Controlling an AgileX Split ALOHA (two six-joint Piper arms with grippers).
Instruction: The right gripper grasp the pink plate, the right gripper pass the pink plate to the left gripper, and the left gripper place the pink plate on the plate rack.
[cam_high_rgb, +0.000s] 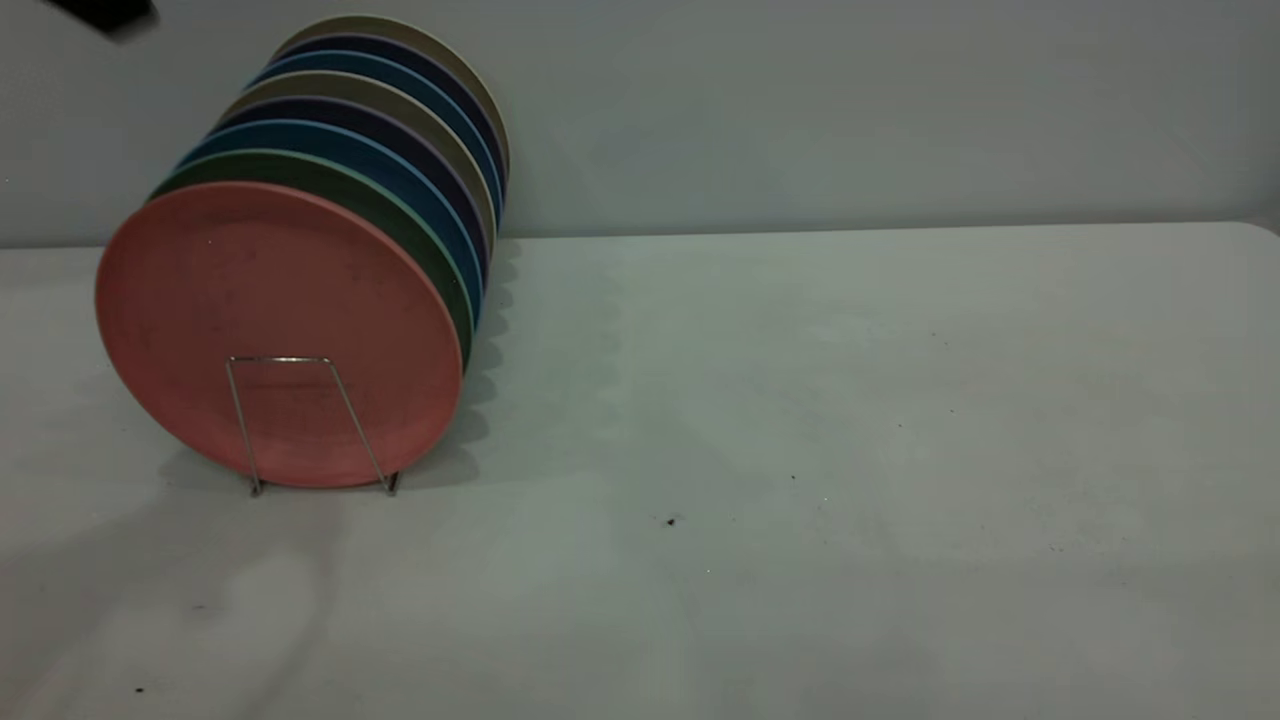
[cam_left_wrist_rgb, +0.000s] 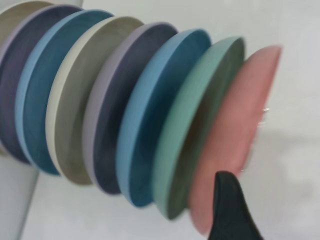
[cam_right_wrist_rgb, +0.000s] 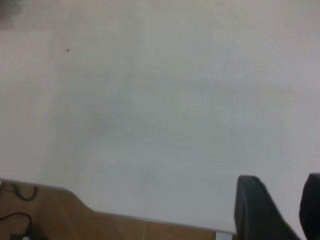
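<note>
The pink plate stands upright in the front slot of the plate rack, leaning behind the wire loop. In the left wrist view the pink plate is the nearest in the row. My left gripper is a dark shape high at the far left, above and in front of the rack, clear of the plates. Only one of its black fingers shows, next to the pink plate's rim, with nothing held. My right gripper hangs over bare table near the table's edge, its fingers slightly apart and empty.
Several more plates, green, blue, dark purple and beige, fill the rack behind the pink one. The white table stretches to the right. Brown floor and cables show past the table edge in the right wrist view.
</note>
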